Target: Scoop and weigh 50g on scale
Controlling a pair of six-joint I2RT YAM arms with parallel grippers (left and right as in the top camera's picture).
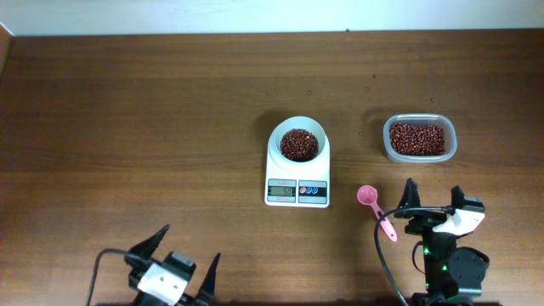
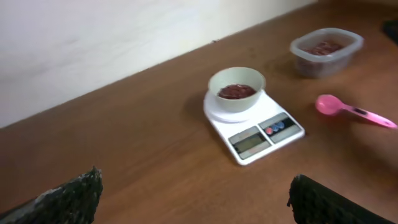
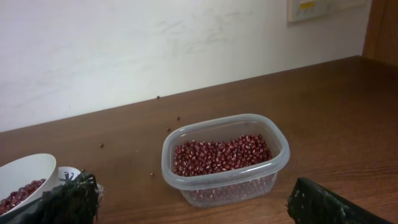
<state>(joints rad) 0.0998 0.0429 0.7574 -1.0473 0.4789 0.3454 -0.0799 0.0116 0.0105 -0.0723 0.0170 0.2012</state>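
I hold my left pincer (image 1: 187,246) and right pincer (image 1: 433,189), both spread and empty, at the table's (image 1: 127,102) near side, the left facing the scale (image 1: 297,180), the right facing the tub.

No text is legible: the display (image 1: 281,191) of the scale (image 1: 297,174), at 6 o'clock of the bowl (image 1: 280,140), shows marks too small to read, and the wall plate (image 3: 317,9) at 1 o'clock of the tub (image 3: 227,188) carries a yellow label, likewise unreadable.

L gripper (image 1: 189,244), R gripper (image 1: 433,189): jaws wide apart
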